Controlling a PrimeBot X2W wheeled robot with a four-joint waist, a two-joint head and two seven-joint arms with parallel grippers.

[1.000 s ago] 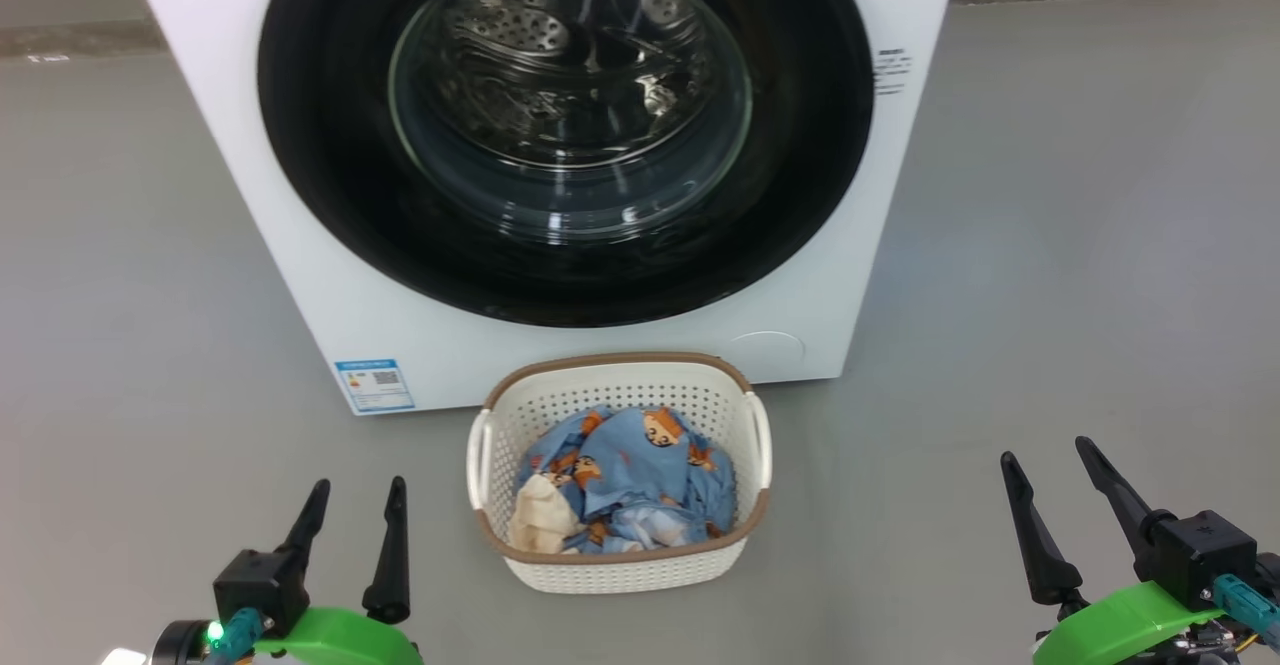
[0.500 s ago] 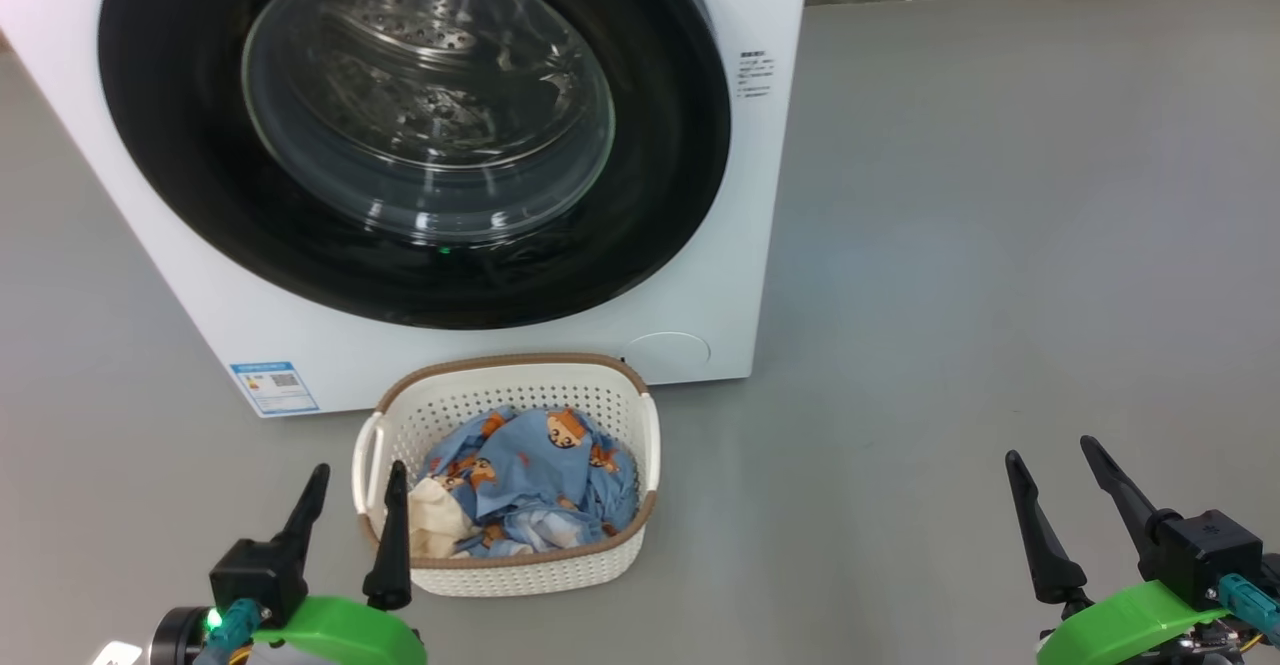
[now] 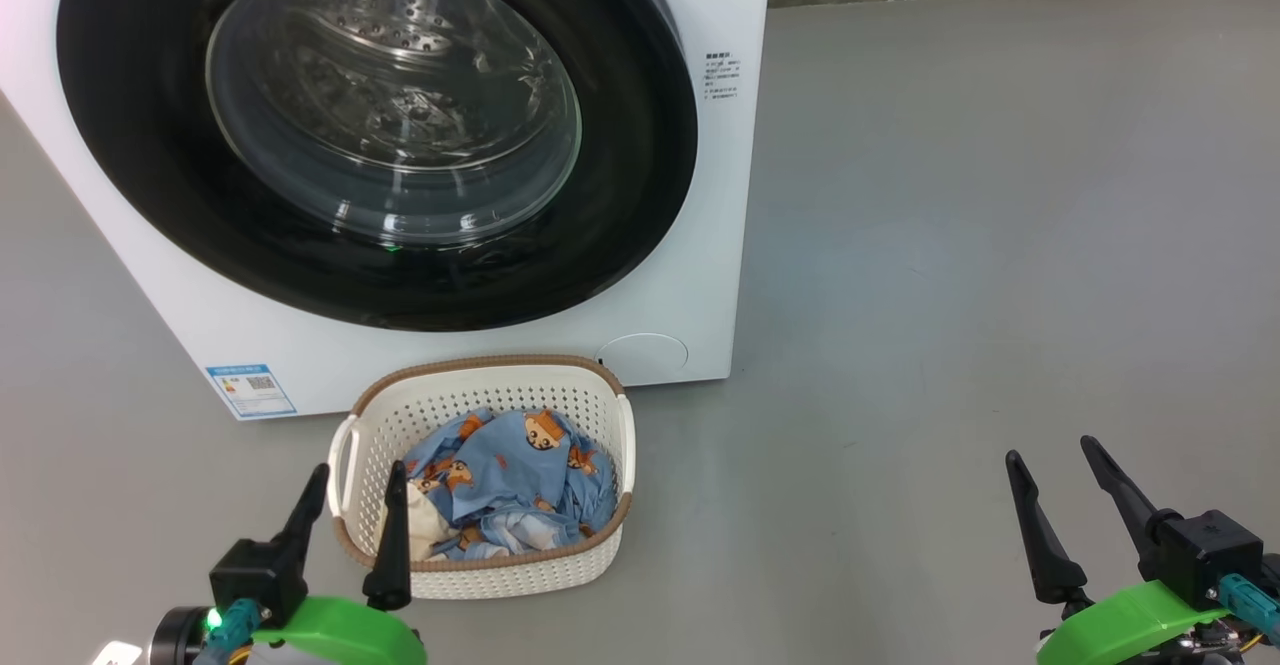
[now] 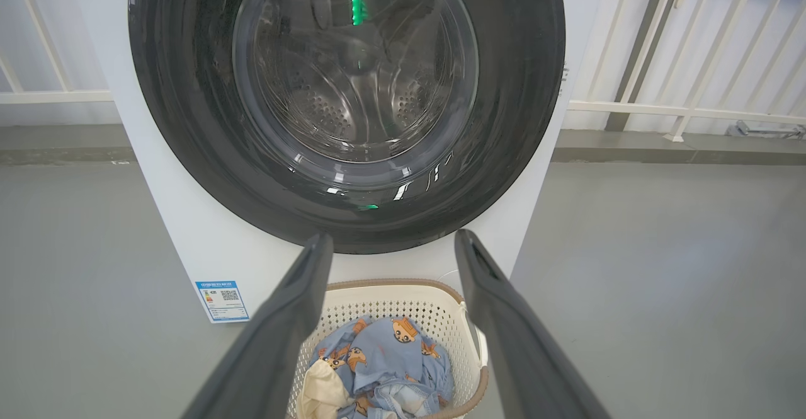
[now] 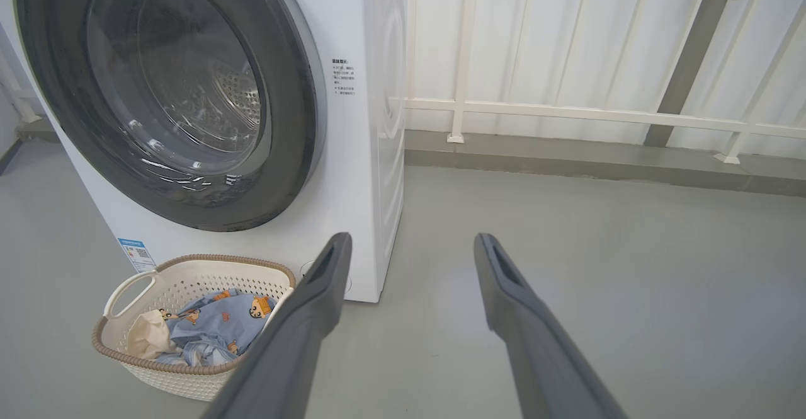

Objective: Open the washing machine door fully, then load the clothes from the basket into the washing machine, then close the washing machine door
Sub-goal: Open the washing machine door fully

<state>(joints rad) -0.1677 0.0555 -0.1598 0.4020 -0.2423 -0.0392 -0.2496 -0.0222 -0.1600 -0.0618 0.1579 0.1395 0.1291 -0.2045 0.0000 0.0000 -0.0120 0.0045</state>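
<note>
The white washing machine [image 3: 700, 245] stands on the floor with its round black-ringed door [image 3: 370, 135] shut against the front. In front of it sits the cream basket [image 3: 480, 575] holding the clothes [image 3: 510, 480], blue bear-print fabric with a cream piece at the left. My left gripper [image 3: 358, 473] is open at the basket's near left corner, nothing between its fingers. My right gripper [image 3: 1050, 447] is open over bare floor far to the right. The left wrist view faces the door [image 4: 352, 97] with the basket [image 4: 403, 299] below; the right wrist view sees the machine [image 5: 352, 173] and basket [image 5: 189, 381] at its left.
Grey floor [image 3: 950, 295] stretches to the right of the machine. A white railing [image 5: 598, 116] and a low kerb run behind it. A blue label [image 3: 250, 390] sits at the machine's lower left corner.
The head camera has swung to the right, so the machine and basket sit further left in the picture. Both grippers stay open, nothing taken hold of.
</note>
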